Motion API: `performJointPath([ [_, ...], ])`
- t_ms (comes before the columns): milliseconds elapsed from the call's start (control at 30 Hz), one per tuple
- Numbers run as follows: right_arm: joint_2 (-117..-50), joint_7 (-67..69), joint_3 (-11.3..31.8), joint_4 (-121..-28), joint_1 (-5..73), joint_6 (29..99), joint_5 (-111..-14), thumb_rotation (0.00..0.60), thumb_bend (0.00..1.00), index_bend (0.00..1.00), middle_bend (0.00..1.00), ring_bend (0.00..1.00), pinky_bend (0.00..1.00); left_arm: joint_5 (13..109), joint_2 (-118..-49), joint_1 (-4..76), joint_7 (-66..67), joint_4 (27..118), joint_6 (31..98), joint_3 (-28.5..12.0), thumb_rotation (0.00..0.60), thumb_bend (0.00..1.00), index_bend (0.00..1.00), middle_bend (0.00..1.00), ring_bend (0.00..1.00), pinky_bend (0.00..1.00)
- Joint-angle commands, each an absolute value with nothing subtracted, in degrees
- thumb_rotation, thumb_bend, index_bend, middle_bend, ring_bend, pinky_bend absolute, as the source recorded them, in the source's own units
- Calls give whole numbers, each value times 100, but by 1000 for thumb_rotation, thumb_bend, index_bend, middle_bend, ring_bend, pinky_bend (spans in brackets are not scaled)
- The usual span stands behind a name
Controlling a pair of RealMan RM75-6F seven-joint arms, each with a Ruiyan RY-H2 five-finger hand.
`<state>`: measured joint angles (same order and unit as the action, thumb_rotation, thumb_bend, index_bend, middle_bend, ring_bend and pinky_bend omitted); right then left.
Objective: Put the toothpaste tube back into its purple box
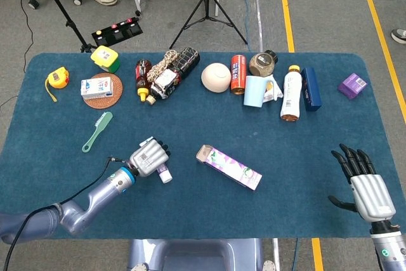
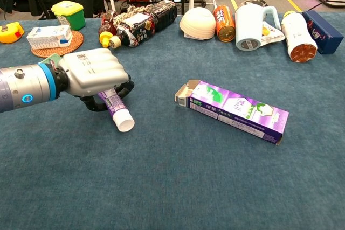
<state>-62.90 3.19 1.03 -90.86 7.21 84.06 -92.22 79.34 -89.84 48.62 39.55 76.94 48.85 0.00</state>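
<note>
The tube (image 2: 116, 108) lies flat on the table (image 2: 172, 187), to the left of the box (image 2: 232, 110) and well apart from it. Its white cap sticks out toward the near edge. The left hand (image 2: 96, 74) sits on top of the tube with its fingers curled around it, so it looks like it is gripping it. The box's open end faces left, toward the tube. I think the tube must turn to line up with that opening. The right hand (image 1: 366, 185) is far on the other side of the box, fingers spread, holding nothing.
</note>
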Motion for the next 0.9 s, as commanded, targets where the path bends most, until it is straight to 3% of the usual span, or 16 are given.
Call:
performJointPath([
  [33,-6295,309,98,-9085,721,8402,-9227,600,73,82,0,0,0,8012,-8832,4764,3693,7753,5089,-34,600,349,592,504,446,605],
  [433,-6378,153,50,-9079,898,8068,-9280,600,73,82,0,0,0,7702,-7609,4311,2876,8422,5635,-280,600,348,593,506,446,606],
  [633,-6359,-68,198,-9373,1411,7292,-9132,600,74,82,0,0,0,7228,-6859,4106,2746,8810,5724,-459,600,348,593,506,446,606],
  [900,-6457,-157,283,-10030,2176,6097,-8942,600,71,63,0,0,0,7311,-6240,3824,1958,8819,5953,-556,600,348,593,506,446,605],
])
